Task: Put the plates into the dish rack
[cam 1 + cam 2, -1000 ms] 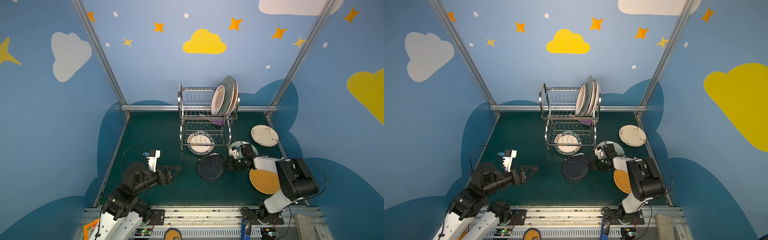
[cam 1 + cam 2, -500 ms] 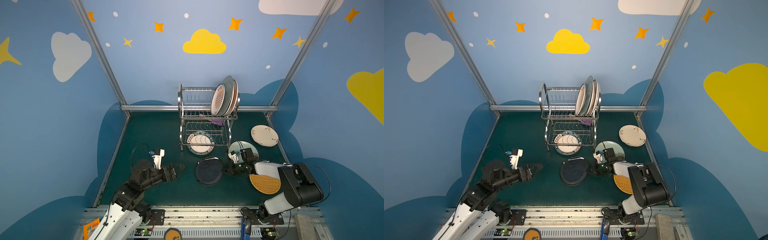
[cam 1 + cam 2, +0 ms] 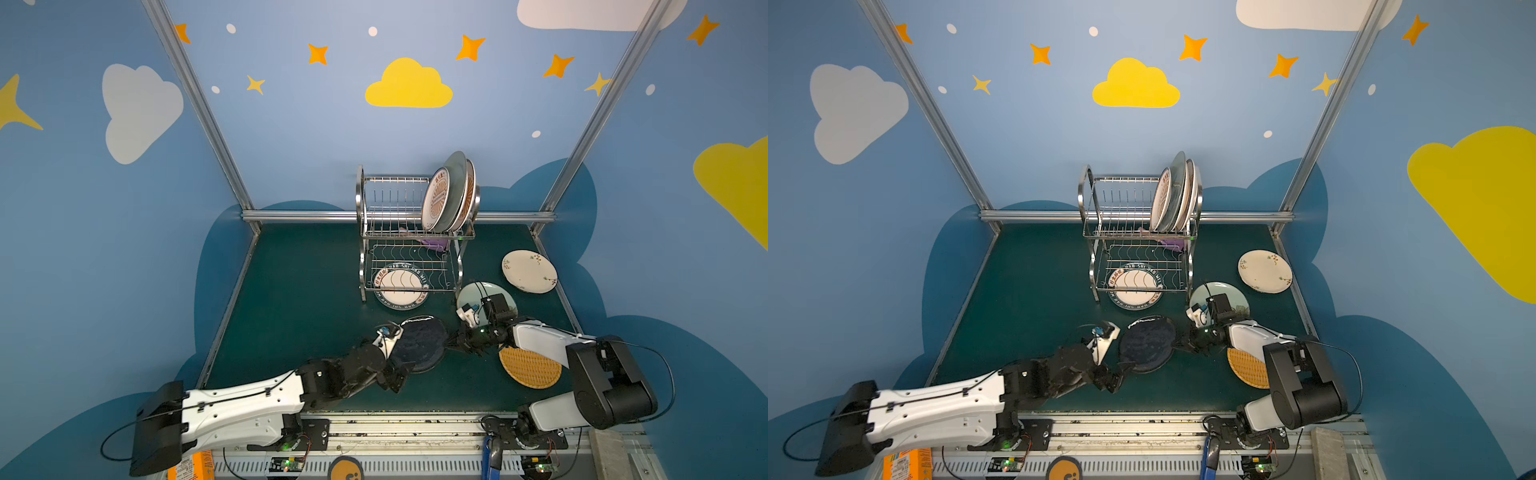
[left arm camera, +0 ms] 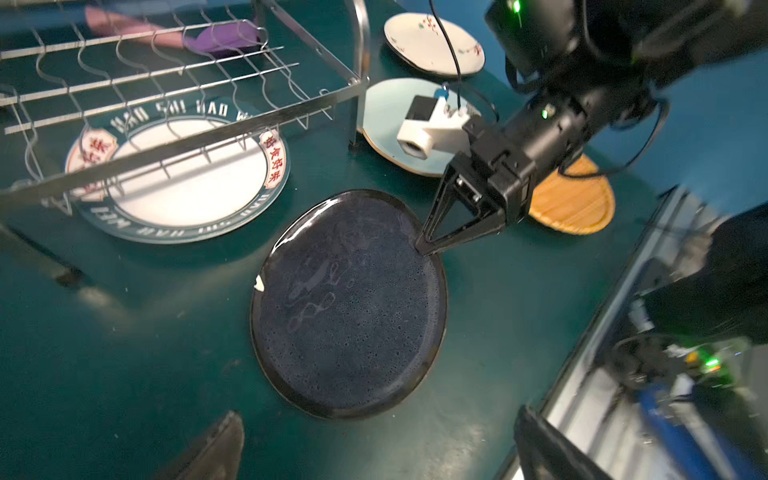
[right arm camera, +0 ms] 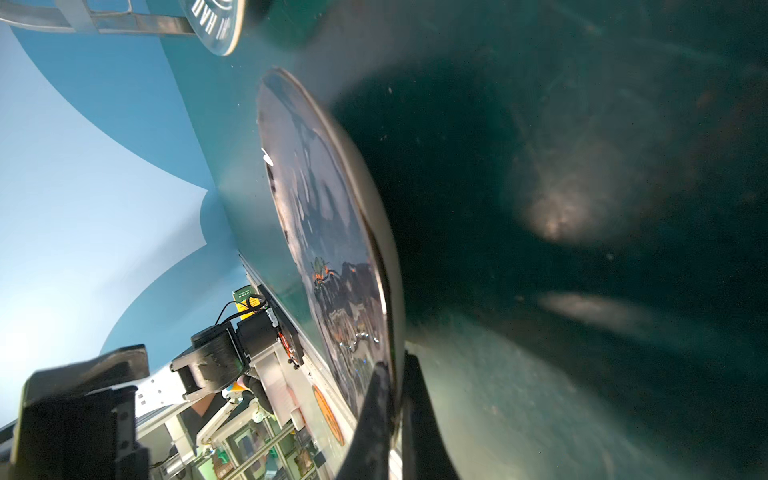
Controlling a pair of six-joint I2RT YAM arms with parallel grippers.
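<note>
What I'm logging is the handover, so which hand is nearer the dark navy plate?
Right. The right hand is shut on the dark navy plate at its rim, on the side toward the right arm. The left hand is open beside the opposite edge, with no contact visible.

Both top views: bright, even overhead lighting and sharp focus. The aluminium frame posts splay toward the corners from wide-angle distortion.

Left wrist view: glare streak on the rim of the glossy dark navy round plate, with blurred margins.

Right wrist view: dim and motion-blurred, with heavy shadow across the dark green table mat.
</note>
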